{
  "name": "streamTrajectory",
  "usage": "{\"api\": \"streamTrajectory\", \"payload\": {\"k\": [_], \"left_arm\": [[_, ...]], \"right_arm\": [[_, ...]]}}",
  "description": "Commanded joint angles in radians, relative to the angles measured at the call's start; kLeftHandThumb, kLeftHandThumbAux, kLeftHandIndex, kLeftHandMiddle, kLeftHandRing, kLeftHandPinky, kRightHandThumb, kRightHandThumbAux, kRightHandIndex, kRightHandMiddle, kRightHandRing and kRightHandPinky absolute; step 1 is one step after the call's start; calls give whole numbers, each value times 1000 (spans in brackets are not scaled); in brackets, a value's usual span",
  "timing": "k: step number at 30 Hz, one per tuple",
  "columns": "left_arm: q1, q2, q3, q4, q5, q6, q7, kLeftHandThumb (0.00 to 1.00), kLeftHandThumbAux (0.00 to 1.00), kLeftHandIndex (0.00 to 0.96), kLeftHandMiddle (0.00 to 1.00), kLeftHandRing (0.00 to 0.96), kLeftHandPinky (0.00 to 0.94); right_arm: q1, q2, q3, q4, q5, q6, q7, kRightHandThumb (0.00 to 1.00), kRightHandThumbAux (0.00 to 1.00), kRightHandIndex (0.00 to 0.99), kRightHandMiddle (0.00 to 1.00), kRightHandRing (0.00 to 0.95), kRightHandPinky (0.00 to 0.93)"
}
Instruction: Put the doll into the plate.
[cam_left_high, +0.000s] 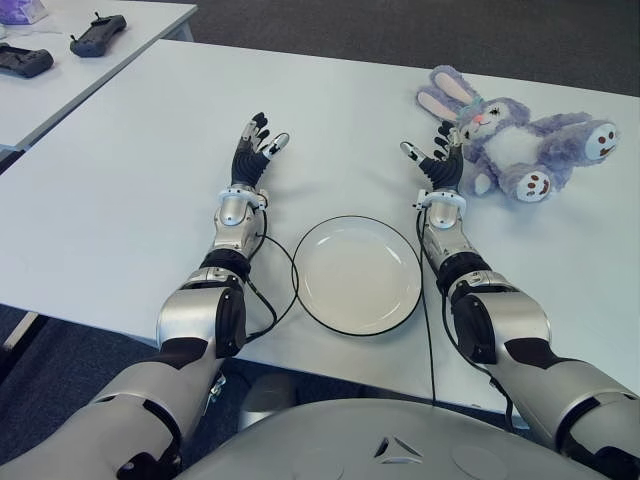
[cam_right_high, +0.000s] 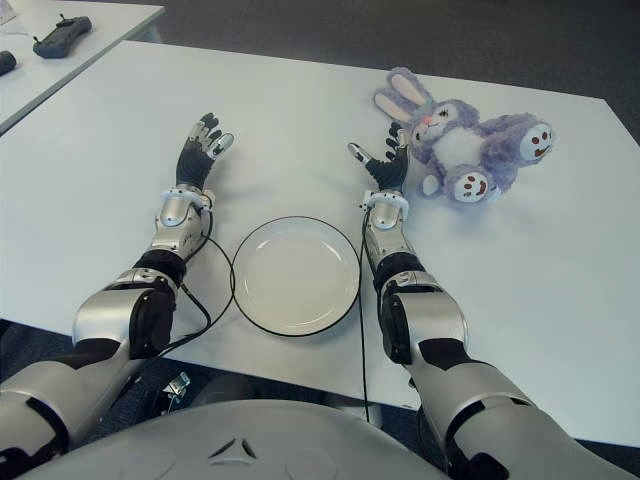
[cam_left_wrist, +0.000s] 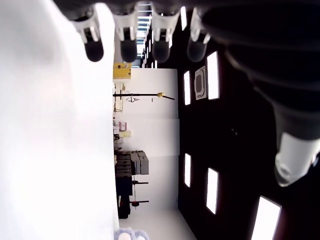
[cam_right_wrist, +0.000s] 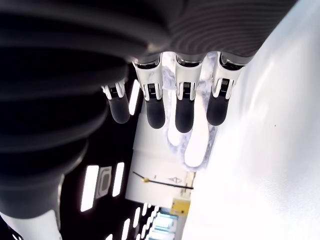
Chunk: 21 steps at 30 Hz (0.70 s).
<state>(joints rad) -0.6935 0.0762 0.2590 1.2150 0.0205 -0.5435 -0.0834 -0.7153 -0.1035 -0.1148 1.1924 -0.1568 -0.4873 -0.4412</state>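
Observation:
A purple and white plush rabbit doll (cam_left_high: 520, 145) lies on its back on the white table (cam_left_high: 130, 170) at the far right. An empty white plate (cam_left_high: 357, 273) with a dark rim sits near the front edge, between my two forearms. My right hand (cam_left_high: 438, 155) is open, fingers spread, just left of the doll's head and ears; in the right wrist view the doll's ears (cam_right_wrist: 197, 140) show beyond the fingertips (cam_right_wrist: 183, 117). My left hand (cam_left_high: 255, 140) is open too, left of the plate and farther back, holding nothing.
A second table (cam_left_high: 90, 75) stands at the far left with two black controllers (cam_left_high: 98, 35) on it. Thin black cables (cam_left_high: 275, 300) run along both forearms beside the plate. Dark floor lies beyond the table's far edge.

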Motion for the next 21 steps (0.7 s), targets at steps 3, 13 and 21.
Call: {"api": "streamTrajectory", "payload": {"k": [3, 13, 21], "left_arm": [[238, -72, -6, 149, 6, 188, 15, 0, 563, 0, 0, 0, 0], [237, -75, -4, 149, 4, 184, 13, 0, 554, 0, 0, 0, 0], [237, -76, -7, 149, 7, 183, 13, 0, 552, 0, 0, 0, 0]], "right_arm": [[284, 63, -4, 174, -1, 185, 10, 0, 729, 116, 155, 146, 157], [283, 65, -15, 173, 8, 174, -4, 0, 746, 126, 164, 152, 147], [285, 65, -22, 171, 13, 160, -9, 0, 765, 128, 167, 152, 153]]}}
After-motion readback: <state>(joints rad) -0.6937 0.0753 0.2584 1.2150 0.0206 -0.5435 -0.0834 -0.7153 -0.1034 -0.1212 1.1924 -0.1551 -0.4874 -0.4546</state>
